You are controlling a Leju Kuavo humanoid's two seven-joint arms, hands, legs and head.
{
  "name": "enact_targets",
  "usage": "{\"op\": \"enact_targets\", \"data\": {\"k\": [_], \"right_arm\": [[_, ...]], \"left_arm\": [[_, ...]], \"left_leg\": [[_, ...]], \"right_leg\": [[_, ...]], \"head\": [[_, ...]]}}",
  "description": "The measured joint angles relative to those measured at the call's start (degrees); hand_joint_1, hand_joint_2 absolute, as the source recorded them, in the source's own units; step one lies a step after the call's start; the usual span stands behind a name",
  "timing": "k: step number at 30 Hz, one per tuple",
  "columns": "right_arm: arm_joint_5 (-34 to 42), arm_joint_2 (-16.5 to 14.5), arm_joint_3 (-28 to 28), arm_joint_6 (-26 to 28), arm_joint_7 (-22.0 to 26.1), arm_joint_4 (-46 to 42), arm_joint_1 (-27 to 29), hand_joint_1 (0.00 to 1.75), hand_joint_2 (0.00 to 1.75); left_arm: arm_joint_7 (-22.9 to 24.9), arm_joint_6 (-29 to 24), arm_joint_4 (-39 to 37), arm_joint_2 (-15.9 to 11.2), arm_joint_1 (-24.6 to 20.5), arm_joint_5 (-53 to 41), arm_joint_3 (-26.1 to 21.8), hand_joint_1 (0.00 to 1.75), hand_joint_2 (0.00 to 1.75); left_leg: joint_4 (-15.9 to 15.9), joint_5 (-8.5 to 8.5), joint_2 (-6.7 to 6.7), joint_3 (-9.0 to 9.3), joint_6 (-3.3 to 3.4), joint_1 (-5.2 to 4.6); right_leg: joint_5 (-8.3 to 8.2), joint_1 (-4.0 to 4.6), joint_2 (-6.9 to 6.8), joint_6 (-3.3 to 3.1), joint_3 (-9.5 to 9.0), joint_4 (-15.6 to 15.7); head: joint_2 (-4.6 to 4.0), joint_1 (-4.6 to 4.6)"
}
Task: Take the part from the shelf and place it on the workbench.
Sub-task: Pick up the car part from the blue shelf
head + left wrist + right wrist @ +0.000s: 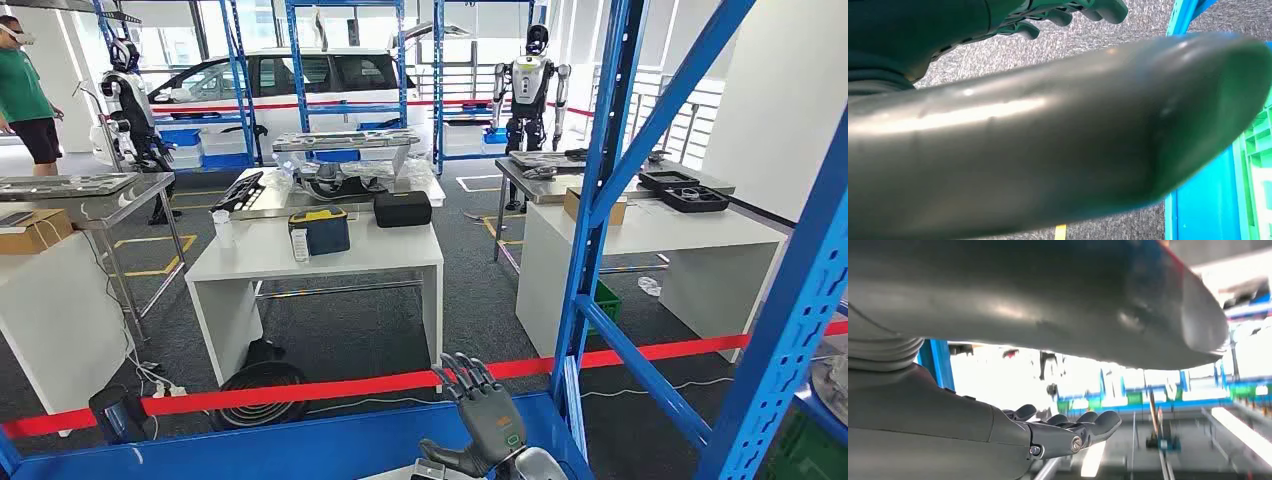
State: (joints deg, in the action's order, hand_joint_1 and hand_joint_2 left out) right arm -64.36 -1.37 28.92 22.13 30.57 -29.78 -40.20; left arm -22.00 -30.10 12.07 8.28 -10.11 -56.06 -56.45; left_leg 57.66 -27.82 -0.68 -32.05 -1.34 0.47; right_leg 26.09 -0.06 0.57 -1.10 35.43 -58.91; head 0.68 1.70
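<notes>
Grey plastic right hand [478,420] is raised at the bottom of head view, fingers [465,374] spread wide, holding nothing; right wrist view agrees, thumb and fingers apart with open air between. Left hand [998,20] hangs over grey carpet, fingers look loosely extended with nothing in them, but the thumb blocks most of that view. Part: can't identify it. A pale edge just below the right hand, at the frame bottom, may be it, too cropped to tell. So weight, stiffness and grip point are guesses: likely rigid, take it by an edge, check for slip. Blue shelf [330,440] beam is directly under the hand, uprights close to its right. Beyond it red tape [300,392], then white workbench [400,255] well ahead, partly cluttered
</notes>
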Motion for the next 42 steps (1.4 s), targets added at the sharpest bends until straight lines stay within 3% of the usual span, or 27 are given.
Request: {"op": "enact_targets", "data": {"k": [14, 18, 25, 29, 42], "right_arm": [[-0.76, -1.26, 0.74, -3.78, 0.33, 2.35, 0.4, 0.0, 0.0], [-2.74, -3.51, 3.6, -6.37, 2.81, 2.33, 1.46, 0.0, 0.0], [-0.01, -5.08, 9.73, -10.35, 1.06, -2.08, 4.07, 0.0, 0.0], [0.73, -4.97, 12.6, -11.48, 0.99, -3.08, 4.42, 0.0, 1.75], [0.84, -4.1, 18.14, -13.39, -2.93, -2.98, 4.26, 0.0, 1.75]], "left_arm": [[1.15, -0.34, -0.09, 0.57, -0.01, -0.69, 0.78, 0.0, 0.0], [1.65, -0.83, -0.12, 0.64, 0.06, -1.16, 1.01, 0.0, 0.0], [1.75, -1.13, -0.17, 0.79, 0.67, -1.19, 1.06, 0.0, 0.0], [1.76, -1.16, -0.17, 0.79, 0.84, -1.18, 1.06, 0.0, 0.0], [2.29, -1.22, -0.17, 0.96, 1.11, -1.32, 1.42, 0.0, 0.0]], "left_leg": [[0.0, -0.01, 0.02, 0.02, -0.02, 0.0], [-0.01, -0.02, 0.03, 0.03, -0.03, 0.02], [-0.01, -0.05, -0.03, 0.04, -0.07, 0.03], [-0.01, -0.08, 0.06, 0.07, -0.09, 0.01], [0.0, -0.08, 0.06, 0.07, -0.08, 0.01]], "right_leg": [[0.0, 0.01, 0.02, 0.0, 0.0, 0.0], [0.01, 0.04, 0.06, -0.02, 0.0, -0.01], [0.07, 0.06, 0.01, -0.07, -0.03, 0.0], [0.06, 0.04, 0.08, -0.07, -0.04, 0.01], [0.06, 0.04, 0.06, -0.06, -0.04, 0.01]], "head": [[0.0, 0.0], [0.0, 0.0], [0.0, 0.0], [0.0, 0.0], [0.0, 0.0]]}}
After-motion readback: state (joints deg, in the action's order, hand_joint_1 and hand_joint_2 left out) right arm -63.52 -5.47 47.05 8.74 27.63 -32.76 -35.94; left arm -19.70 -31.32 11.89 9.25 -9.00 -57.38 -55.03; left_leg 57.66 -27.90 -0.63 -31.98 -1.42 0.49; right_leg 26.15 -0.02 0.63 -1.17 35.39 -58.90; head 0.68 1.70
